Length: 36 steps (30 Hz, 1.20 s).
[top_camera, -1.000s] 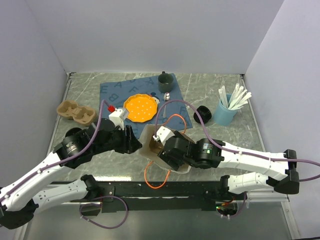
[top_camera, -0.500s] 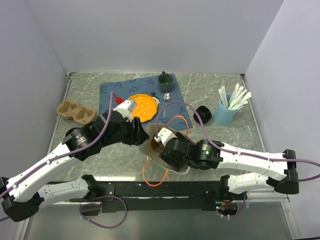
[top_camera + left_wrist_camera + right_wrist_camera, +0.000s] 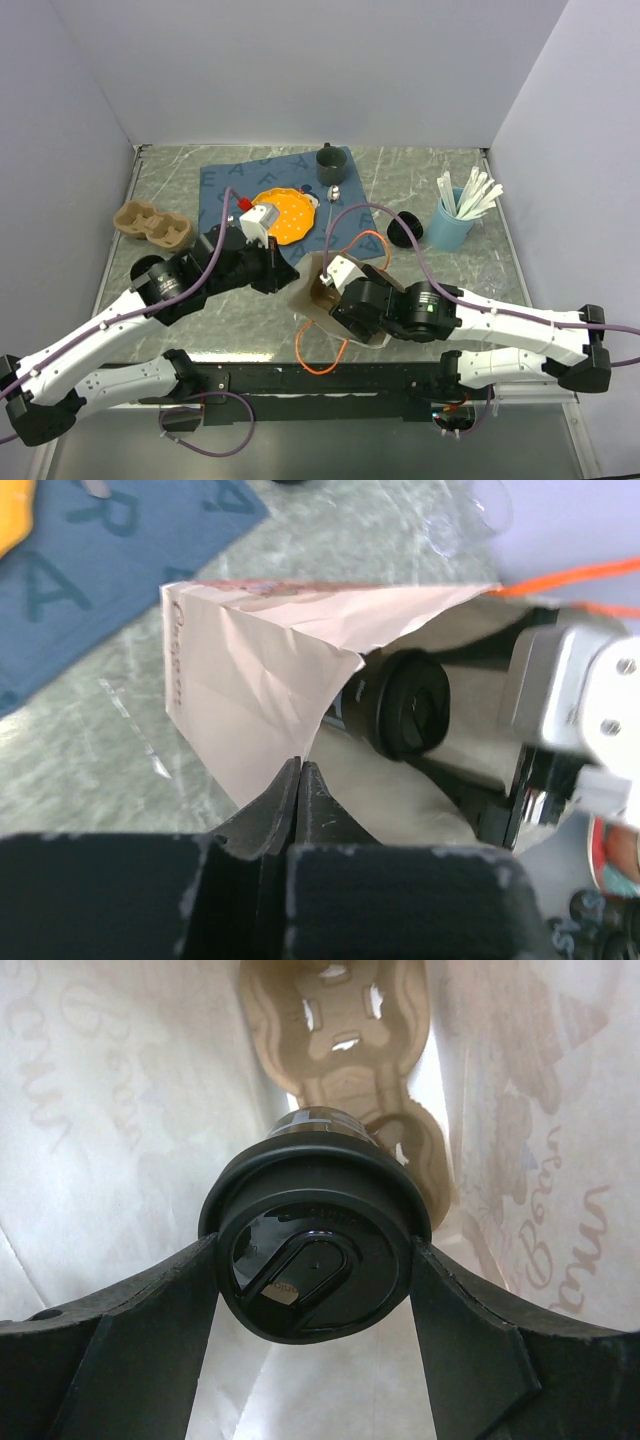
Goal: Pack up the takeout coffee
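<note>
1. My right gripper (image 3: pixel 314 1295) clasped the lidded coffee cup (image 3: pixel 315 1210) inside the paper bag (image 3: pixel 250 670), with a cardboard carrier (image 3: pixel 340 1020) deeper in.
2. My left gripper (image 3: pixel 298 772) pinched the bag's rim, jaws together.
3. The bag stood on a grey marbled table (image 3: pixel 450 190) between pale walls (image 3: pixel 300 70).

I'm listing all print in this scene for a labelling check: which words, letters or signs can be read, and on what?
"R", "A": large single letters printed on the blue mat; the top view shows more letters, too faint to read with certainty.
"Or...": a brown cursive word along the edge of the paper bag; the rest is illegible.
Cursive print inside the bag: too blurred to read.
Cup lid: no readable marking.
</note>
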### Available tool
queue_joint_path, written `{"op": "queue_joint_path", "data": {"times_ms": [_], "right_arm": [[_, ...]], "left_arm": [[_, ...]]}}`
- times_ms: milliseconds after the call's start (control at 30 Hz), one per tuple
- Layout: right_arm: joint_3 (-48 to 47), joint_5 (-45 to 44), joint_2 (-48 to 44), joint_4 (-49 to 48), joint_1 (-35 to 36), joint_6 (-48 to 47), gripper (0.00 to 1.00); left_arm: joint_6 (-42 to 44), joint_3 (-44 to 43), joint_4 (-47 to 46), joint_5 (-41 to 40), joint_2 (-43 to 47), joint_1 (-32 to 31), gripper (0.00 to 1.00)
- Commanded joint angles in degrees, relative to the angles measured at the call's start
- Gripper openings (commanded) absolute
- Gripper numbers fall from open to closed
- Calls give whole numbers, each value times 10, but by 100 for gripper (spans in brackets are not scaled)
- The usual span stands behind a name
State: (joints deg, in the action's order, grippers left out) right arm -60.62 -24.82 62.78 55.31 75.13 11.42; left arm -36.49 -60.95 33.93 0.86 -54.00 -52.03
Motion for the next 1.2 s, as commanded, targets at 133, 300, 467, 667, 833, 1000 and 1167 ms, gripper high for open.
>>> {"op": "queue_joint_path", "data": {"times_ms": [133, 300, 467, 667, 833, 1000, 1167], "right_arm": [[15, -33, -48, 9, 2, -67, 38], [13, -29, -66, 14, 0, -84, 38], [14, -16, -64, 9, -1, -85, 38], [31, -12, -74, -24, -6, -172, 39], [36, -1, -65, -8, -13, -207, 39], [39, 32, -66, -1, -14, -209, 39], [15, 36, -52, 2, -14, -207, 39]], "left_arm": [[32, 94, -177, 85, 41, -4, 1], [67, 80, -214, 80, 28, -5, 1], [71, 87, -216, 99, 25, -10, 1], [91, 110, -209, 96, 55, -11, 1], [85, 137, -213, 117, 63, -12, 1], [71, 158, -223, 128, 85, -17, 1], [71, 145, -213, 131, 90, -18, 1]]}}
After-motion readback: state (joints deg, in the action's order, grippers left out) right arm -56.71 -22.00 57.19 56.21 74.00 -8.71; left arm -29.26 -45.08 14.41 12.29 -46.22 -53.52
